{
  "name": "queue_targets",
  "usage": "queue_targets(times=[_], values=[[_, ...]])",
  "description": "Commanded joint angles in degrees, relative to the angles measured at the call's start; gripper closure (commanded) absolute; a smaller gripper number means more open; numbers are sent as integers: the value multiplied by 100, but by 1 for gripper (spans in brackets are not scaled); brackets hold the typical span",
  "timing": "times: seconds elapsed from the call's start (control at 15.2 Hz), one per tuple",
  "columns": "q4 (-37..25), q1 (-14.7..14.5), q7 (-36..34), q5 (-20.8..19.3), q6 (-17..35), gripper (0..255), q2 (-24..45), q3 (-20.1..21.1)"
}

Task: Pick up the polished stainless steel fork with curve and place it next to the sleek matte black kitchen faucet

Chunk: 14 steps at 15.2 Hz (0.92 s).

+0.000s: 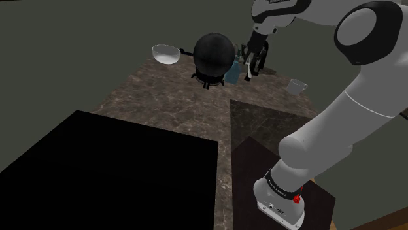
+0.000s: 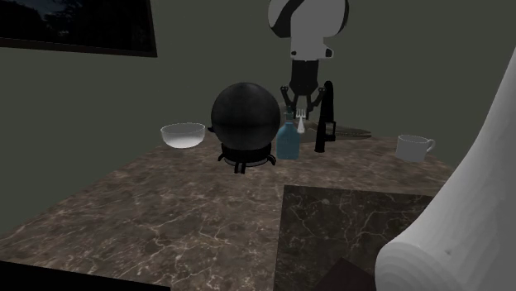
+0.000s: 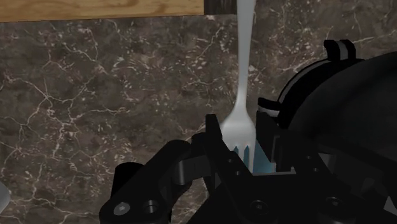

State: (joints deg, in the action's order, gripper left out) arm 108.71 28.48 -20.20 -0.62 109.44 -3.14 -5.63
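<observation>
Gripper (image 3: 242,145): pinches fork (image 3: 244,63) at tines, handle hanging down | position: hovers over marble counter (image 2: 165,215), just beside black faucet (image 2: 322,124) and blue bottle (image 2: 287,142)

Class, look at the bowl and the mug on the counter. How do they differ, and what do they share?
The bowl is wide and rounded with no handle; the mug is narrower, straight-sided, with a handle. In the second exterior view the bowl stands left of the black pot; the mug stands right of the faucet. Both are pale, upright and rest on the counter.
</observation>
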Motion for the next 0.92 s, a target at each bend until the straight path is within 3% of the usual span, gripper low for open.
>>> queue_targets(times=[0.0,0.86], values=[[133,0,0,1,147,255,10,-1],[908,5,11,20,1127,255,216,-8]])
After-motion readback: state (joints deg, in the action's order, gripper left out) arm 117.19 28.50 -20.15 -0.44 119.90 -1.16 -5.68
